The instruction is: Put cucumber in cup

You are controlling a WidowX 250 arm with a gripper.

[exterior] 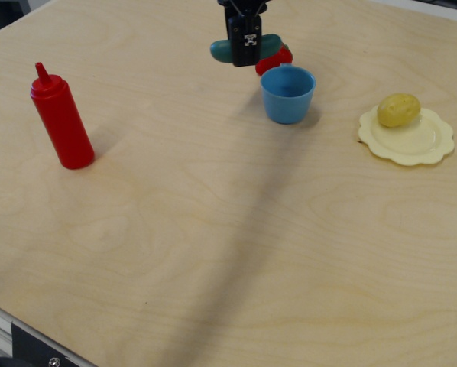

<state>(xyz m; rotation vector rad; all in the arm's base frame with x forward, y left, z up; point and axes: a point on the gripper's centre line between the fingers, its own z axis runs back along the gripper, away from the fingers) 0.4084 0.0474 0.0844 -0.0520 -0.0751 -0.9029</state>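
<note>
My gripper [246,53] is shut on the dark teal cucumber [222,50], which lies level across the jaws with both ends sticking out. It hangs in the air above the table, up and to the left of the light blue cup [288,93]. The cup stands upright and looks empty. The cucumber partly hides the red strawberry [277,60] behind the cup.
A red squeeze bottle [60,118] stands at the left. A pale yellow scalloped plate [423,142] with a yellow potato [398,110] on it sits at the right. The wooden table [228,245] stretches toward the front edge.
</note>
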